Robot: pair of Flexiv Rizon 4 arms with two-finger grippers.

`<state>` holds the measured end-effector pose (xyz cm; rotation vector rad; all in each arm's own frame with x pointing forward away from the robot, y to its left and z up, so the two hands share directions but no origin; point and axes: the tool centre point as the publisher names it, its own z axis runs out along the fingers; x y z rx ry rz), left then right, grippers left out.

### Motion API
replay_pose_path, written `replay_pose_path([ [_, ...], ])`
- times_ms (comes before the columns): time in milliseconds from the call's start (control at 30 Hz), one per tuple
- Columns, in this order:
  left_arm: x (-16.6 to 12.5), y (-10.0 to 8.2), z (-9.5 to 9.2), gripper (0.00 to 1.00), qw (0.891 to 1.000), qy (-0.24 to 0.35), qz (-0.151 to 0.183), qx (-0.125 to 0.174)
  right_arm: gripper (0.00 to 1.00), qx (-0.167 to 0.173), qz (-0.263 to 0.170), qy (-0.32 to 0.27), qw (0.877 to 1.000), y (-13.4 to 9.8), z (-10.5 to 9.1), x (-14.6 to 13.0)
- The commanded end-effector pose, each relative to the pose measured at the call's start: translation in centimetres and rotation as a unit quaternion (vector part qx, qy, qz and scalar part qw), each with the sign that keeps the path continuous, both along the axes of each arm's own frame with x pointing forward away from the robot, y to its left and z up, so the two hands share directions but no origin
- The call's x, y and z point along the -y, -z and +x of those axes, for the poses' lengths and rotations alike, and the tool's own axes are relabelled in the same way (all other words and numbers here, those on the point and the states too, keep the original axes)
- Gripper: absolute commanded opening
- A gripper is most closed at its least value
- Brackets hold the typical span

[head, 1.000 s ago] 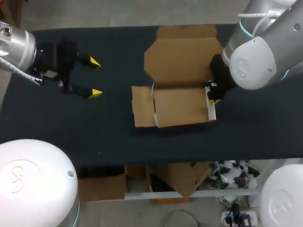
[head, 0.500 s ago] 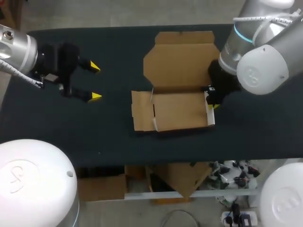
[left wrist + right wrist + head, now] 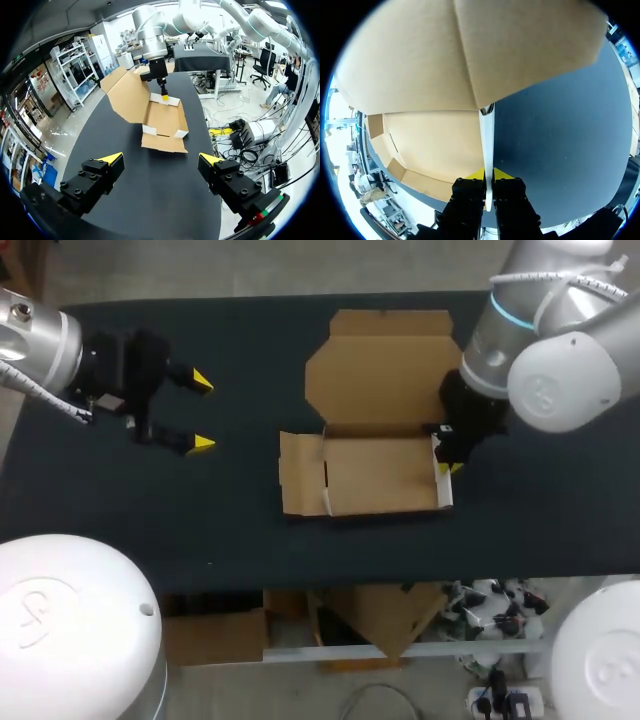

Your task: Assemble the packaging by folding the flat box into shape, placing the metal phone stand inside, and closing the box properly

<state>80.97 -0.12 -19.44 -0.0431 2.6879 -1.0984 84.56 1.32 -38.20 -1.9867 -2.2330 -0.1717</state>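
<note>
Between tips of the right claw [image 3: 489, 176] stands a pinched box flap [image 3: 486, 135].

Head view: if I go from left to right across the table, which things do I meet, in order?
left gripper, open → cardboard box, lid open → right gripper, shut on the box's right wall

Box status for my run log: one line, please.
box: lid open | right gripper: shut on side wall | left gripper: open, apart from box
</note>
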Motion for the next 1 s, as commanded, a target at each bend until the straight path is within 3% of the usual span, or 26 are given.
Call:
replay_pose_path([
  [33, 0.0, 0.0, 0.0, 1.0, 1.0, 0.0, 0.002, -0.001, 0.0, -0.003, -0.001, 0.0, 1.0, -0.2, 0.1, 0.0],
  [633, 0.0, 0.0, 0.0, 1.0, 1.0, 0.0, 0.002, -0.001, 0.0, -0.003, -0.001, 0.0, 1.0, -0.2, 0.1, 0.0],
  [1000, 0.0, 0.0, 0.0, 1.0, 1.0, 0.0, 0.002, -0.001, 0.0, -0.048, -0.027, -0.014, 0.998, -0.9, 0.0, -1.3],
])
